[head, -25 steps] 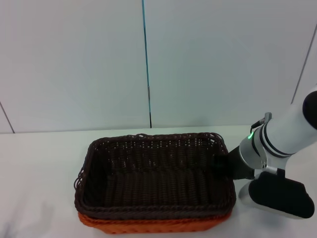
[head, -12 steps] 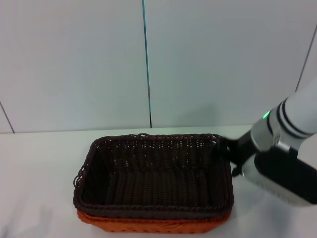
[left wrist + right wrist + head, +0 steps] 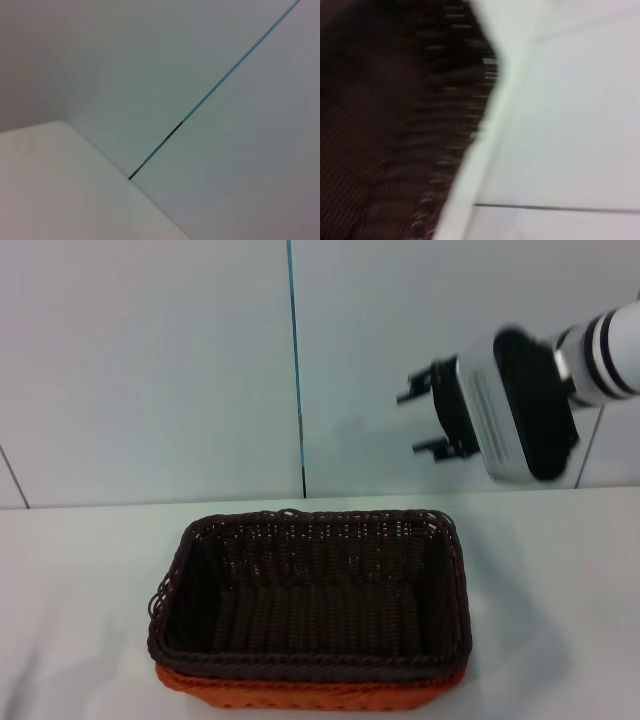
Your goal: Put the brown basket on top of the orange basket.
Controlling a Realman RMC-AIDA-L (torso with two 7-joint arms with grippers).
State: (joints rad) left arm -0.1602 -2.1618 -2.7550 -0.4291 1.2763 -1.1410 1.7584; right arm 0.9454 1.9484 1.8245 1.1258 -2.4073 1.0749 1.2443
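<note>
The brown basket (image 3: 310,590) rests nested on top of the orange basket (image 3: 300,692), of which only a strip along the front shows beneath it. My right gripper (image 3: 418,422) is high above the table, up and to the right of the baskets, open and holding nothing. The right wrist view shows a blurred stretch of the brown basket (image 3: 395,130) against the white table. My left gripper is not in view; its wrist camera shows only table and wall.
The white table (image 3: 560,590) spreads around the baskets on every side. A white wall (image 3: 150,360) with a thin teal seam (image 3: 297,370) stands right behind the table.
My right gripper left the right end of the brown basket and rose high up to the right. The baskets stayed stacked and still.
</note>
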